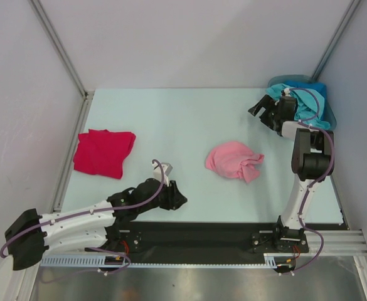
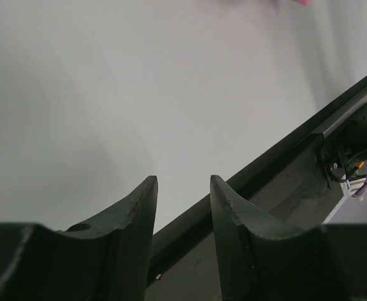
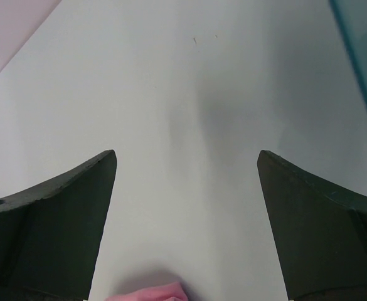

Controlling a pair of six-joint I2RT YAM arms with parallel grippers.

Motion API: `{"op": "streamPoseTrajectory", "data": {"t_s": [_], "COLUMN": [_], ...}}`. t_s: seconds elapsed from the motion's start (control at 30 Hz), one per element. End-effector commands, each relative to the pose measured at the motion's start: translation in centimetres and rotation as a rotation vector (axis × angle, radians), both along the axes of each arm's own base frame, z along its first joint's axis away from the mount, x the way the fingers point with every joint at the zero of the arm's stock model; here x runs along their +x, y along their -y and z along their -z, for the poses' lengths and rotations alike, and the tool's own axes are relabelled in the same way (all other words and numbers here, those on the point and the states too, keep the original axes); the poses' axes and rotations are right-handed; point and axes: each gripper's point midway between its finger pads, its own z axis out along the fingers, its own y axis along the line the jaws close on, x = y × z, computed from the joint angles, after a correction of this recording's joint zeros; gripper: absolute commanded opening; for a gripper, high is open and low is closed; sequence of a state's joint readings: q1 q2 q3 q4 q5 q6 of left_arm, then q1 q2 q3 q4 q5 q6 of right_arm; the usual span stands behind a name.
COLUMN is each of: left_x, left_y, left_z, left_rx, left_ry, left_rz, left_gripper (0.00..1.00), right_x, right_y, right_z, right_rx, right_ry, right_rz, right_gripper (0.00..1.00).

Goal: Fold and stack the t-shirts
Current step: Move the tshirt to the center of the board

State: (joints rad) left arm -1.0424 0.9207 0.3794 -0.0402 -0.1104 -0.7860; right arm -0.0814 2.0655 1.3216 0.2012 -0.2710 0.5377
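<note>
A light pink t-shirt (image 1: pixel 234 160) lies crumpled in the middle of the table; a bit of it shows at the bottom of the right wrist view (image 3: pixel 148 293). A bright red t-shirt (image 1: pixel 103 152) lies flat and folded at the left. Teal and blue t-shirts (image 1: pixel 308 97) are piled at the back right corner. My left gripper (image 1: pixel 177 199) is low near the table's front edge, its jaws a little apart and empty (image 2: pixel 183 182). My right gripper (image 1: pixel 257 108) hovers just left of the teal pile, wide open and empty (image 3: pixel 186 157).
The pale table (image 1: pixel 183 119) is walled by grey panels at the back and sides. A black rail (image 2: pixel 265 169) runs along the front edge, right by my left gripper. A teal edge (image 3: pixel 365 63) shows at the right of the right wrist view.
</note>
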Motion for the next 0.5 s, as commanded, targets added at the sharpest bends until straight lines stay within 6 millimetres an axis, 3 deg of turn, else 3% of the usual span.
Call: {"op": "streamPoseTrajectory", "data": {"t_s": [0.0, 0.2, 0.37, 0.47], "left_x": [0.2, 0.2, 0.4, 0.7], "left_y": [0.1, 0.1, 0.4, 0.7], "left_z": [-0.9, -0.9, -0.1, 0.4], "left_rx": [-0.028, -0.032, -0.012, 0.021], "left_ry": [0.021, 0.016, 0.013, 0.008], "left_rz": [-0.012, -0.018, -0.017, -0.013], "left_gripper": [0.45, 0.45, 0.45, 0.45], "right_x": [-0.6, -0.8, -1.4, -2.1], "right_y": [3.0, 2.2, -1.8, -2.9], "right_z": [-1.1, -2.6, -7.2, -8.6], "right_rx": [-0.026, 0.017, 0.104, 0.095], "right_ry": [0.013, 0.053, 0.141, 0.149], "right_rz": [0.064, 0.056, 0.038, 0.067], "right_gripper": [1.00, 1.00, 1.00, 1.00]}}
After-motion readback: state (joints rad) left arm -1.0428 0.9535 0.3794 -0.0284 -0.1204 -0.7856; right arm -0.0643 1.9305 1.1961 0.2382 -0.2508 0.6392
